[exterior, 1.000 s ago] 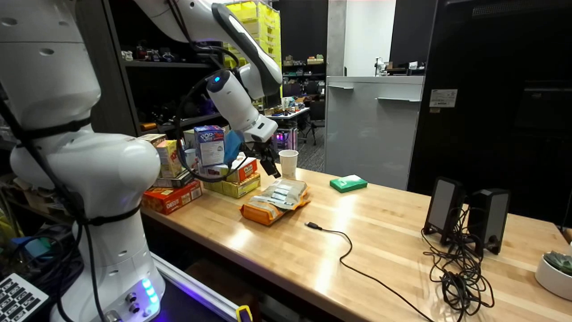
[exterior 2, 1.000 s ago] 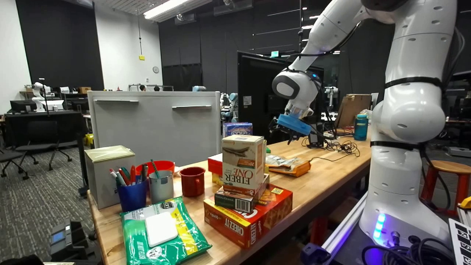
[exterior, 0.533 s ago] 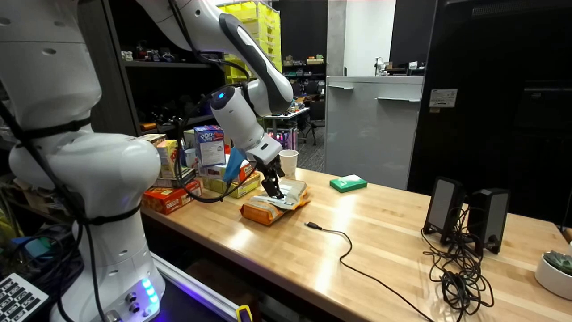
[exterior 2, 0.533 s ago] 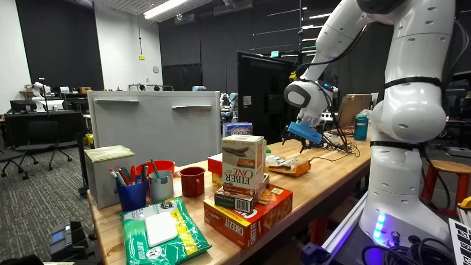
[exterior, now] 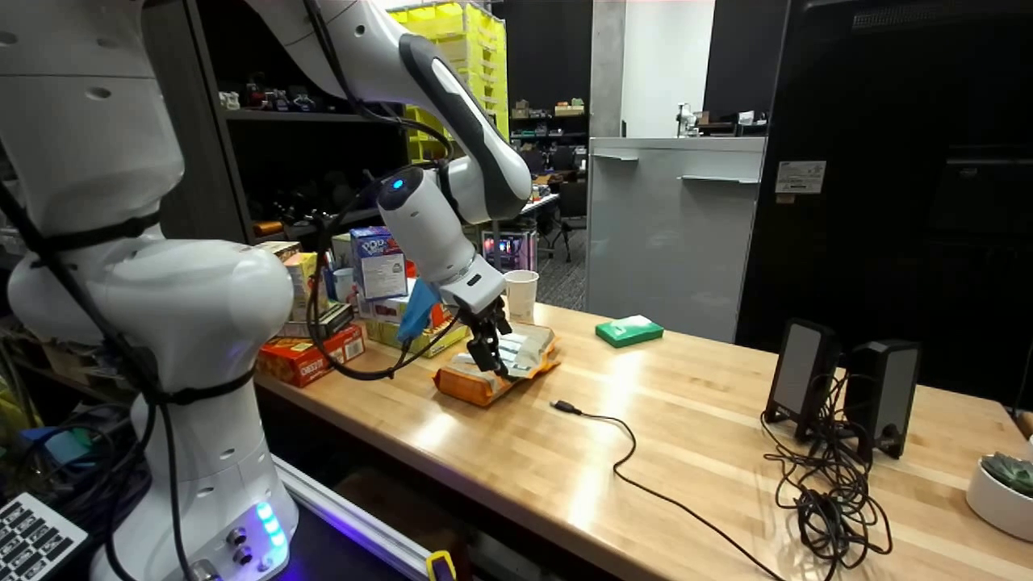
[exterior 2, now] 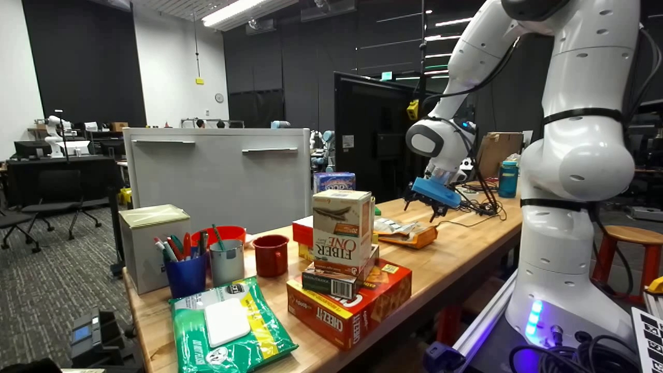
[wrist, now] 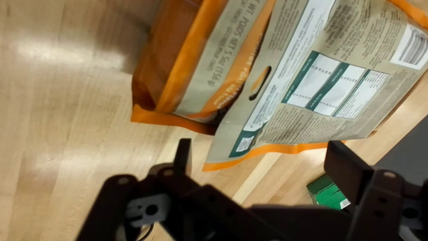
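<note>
An orange and tan pouch (exterior: 472,389) lies on the wooden table, its printed back facing up. My gripper (exterior: 500,351) hangs low over it, tilted. In an exterior view the gripper (exterior 2: 420,212) with a blue piece on its mount shows just above the pouch (exterior 2: 422,237). The wrist view has the pouch (wrist: 297,127) across the upper part, a slot cut near its edge. There the gripper (wrist: 259,146) stands wide open with nothing held; the pouch's orange seam lies beyond the fingertips. Whether a finger touches the pouch, I cannot tell.
A white paper cup (exterior: 521,297) and a green box (exterior: 629,332) stand behind the pouch. Stacked food boxes (exterior: 381,266) are beside the arm. A black cable (exterior: 625,460), two speakers (exterior: 880,395) and a potted plant (exterior: 999,500) lie farther along. A red mug (exterior 2: 271,256) is at one end.
My gripper has come down and shifted from near the paper cup to over the pouch, slowing in the last half second. It stays open. The pouch has not visibly moved.
</note>
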